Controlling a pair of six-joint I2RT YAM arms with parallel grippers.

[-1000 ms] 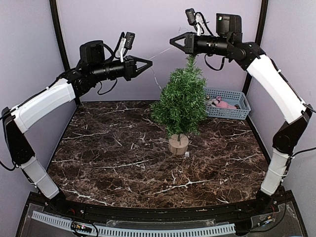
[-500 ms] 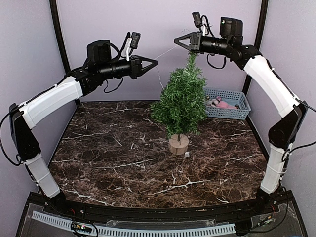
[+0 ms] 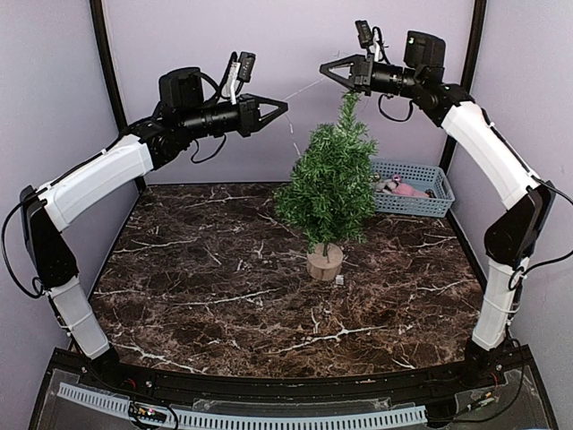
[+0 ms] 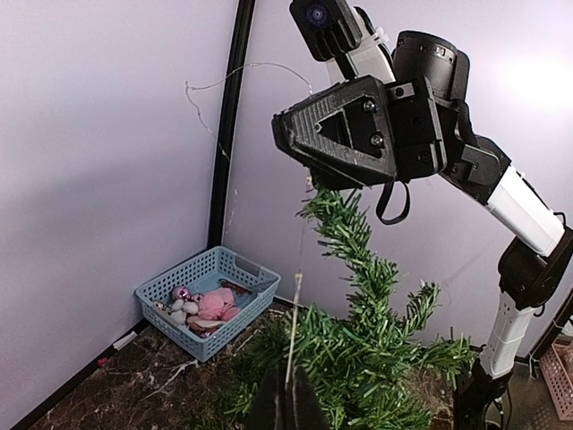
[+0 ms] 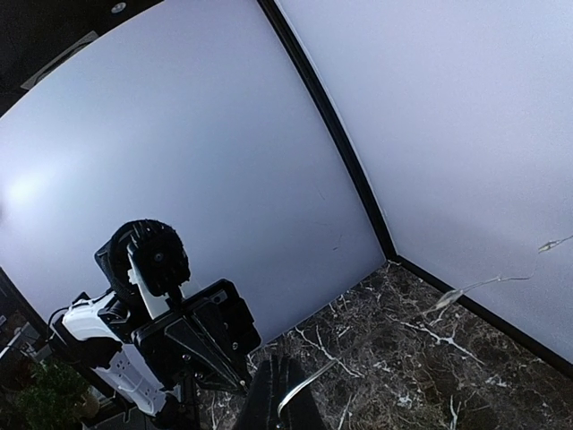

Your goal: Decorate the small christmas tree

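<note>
The left gripper (image 3: 283, 107) is pinching shut on a thin wire (image 5: 450, 295); in its wrist view the strand is rising straight out from between the closed fingertips (image 4: 288, 405). The right gripper (image 3: 324, 67) is likewise clamping the wire, which in the right wrist view is leaving the closed fingers (image 5: 281, 401) and trailing off to the right above the table. Both arms are reaching high with the 2 grippers pointing tip to tip and near each other, the right one sitting a little higher. In the top view the wire is stretching between them, and a loose length is hanging down behind, left of the treetop.

The tree (image 3: 329, 188) is standing upright at mid-table, slightly right of centre, on its round wooden base (image 3: 324, 262). Its top is bending just under the right gripper, and the left gripper is hovering up and to the left of it, clear of the branches. A small white bit (image 3: 341, 279) is lying just beside the base on the marble table (image 3: 197, 269). A blue basket (image 3: 428, 193) is sitting in the far right corner behind the tree, holding a pink item (image 3: 403, 189) and some small baubles.
</note>
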